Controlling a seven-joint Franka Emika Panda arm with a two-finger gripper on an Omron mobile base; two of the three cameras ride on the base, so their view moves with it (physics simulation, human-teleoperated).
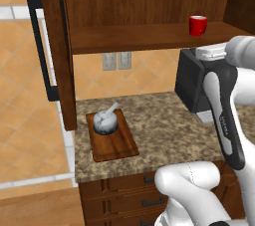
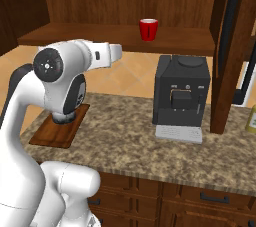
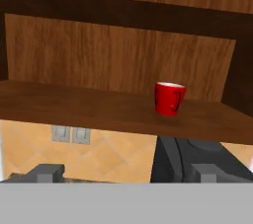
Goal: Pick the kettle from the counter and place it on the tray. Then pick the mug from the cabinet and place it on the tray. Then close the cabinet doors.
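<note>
The silvery kettle point(image 1: 106, 120) sits on the dark wooden tray point(image 1: 119, 150) at the left end of the granite counter point(image 1: 164, 130). In the right base view the arm hides the kettle and covers part of the tray point(image 2: 52, 133). The red mug point(image 1: 197, 25) point(image 2: 148, 29) stands upright on the shelf point(image 3: 74, 104) of the open cabinet. My gripper point(image 3: 128, 173) is open and holds nothing. It is raised in front of the cabinet, level with the shelf edge and facing the mug point(image 3: 169, 98), still well short of it. Both cabinet doors point(image 1: 55, 46) point(image 2: 227, 46) stand open.
A big black coffee machine point(image 2: 180, 96) point(image 1: 191, 85) stands on the counter right under the mug. The open left door carries a black bar handle point(image 1: 42, 46). A yellowish bottle point(image 2: 251, 116) is at the far right. Wall sockets point(image 1: 117, 60) sit under the shelf.
</note>
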